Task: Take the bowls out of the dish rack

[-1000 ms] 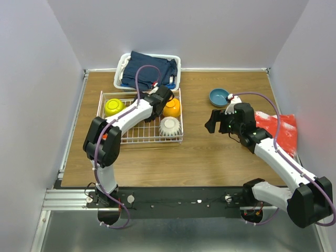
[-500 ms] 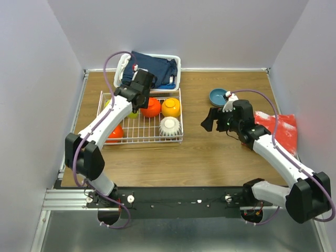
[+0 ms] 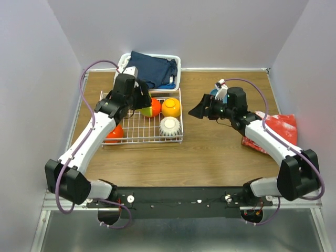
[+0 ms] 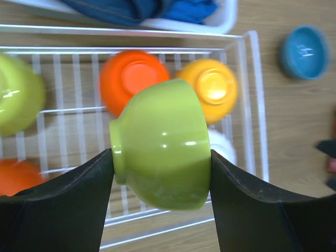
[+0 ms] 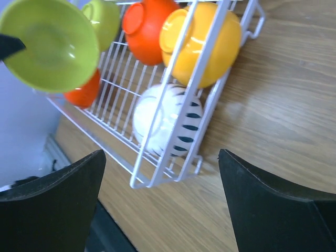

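Bowls sat five in the rack on the tabletop, a blue one apart to its right; glossy, stiff and light, they looked slippery and chippable, best pinched across the sides. The left jaws gripped a lime bowl that way above the rack, while the right jaws hung wide and empty near its right side.
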You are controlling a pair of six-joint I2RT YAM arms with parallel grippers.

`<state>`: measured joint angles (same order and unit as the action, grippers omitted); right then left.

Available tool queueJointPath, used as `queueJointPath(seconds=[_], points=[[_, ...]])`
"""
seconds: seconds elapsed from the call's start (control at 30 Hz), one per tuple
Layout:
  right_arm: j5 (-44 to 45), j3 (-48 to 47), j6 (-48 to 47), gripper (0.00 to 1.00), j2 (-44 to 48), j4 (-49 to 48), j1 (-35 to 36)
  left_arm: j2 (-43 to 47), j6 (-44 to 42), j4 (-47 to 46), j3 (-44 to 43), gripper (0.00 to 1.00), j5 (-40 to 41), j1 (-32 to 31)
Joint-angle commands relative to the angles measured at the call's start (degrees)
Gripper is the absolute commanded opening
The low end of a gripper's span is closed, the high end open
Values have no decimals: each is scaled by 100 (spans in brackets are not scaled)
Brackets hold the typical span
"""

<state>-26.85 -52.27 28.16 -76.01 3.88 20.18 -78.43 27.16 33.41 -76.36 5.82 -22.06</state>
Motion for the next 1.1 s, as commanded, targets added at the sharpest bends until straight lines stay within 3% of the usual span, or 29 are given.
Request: queueJointPath(seconds=[0.0,0.37,0.7,0.8,0.9,0.93,0.97,1.03,1.07], points=[[-812,-468,716,95,-423,-660,56,583,992,-1537,796,6,-1573,27],[-1279,-758,1385,90,-1161,-1205,372,1076,2759,-3910,2308,6,-2823,27],[-1340,-1189,1543,77,-1742,-1275,715,1164,3147,-4431,2617,6,-3061,27],[-1314,-1259,1587,64,-1786,-1258,741,1164,3147,-4466,2661,6,-3105,18],[-1130,-1364,1456,41,-1742,-952,741,1181,3007,-4378,2714,6,-3061,18],[-1060,-1426,1403,26,-1707,-863,741,1199,2936,-4317,2714,7,-3000,18],[-920,-1461,1298,17,-1663,-776,741,1216,2866,-4195,2723,8,-2973,18],[-779,-1610,1131,1,-1549,-416,741,1243,2611,-4071,2714,20,-2868,27],[-612,-1672,930,1,-1514,-197,741,1278,2506,-3914,2696,25,-2824,18]])
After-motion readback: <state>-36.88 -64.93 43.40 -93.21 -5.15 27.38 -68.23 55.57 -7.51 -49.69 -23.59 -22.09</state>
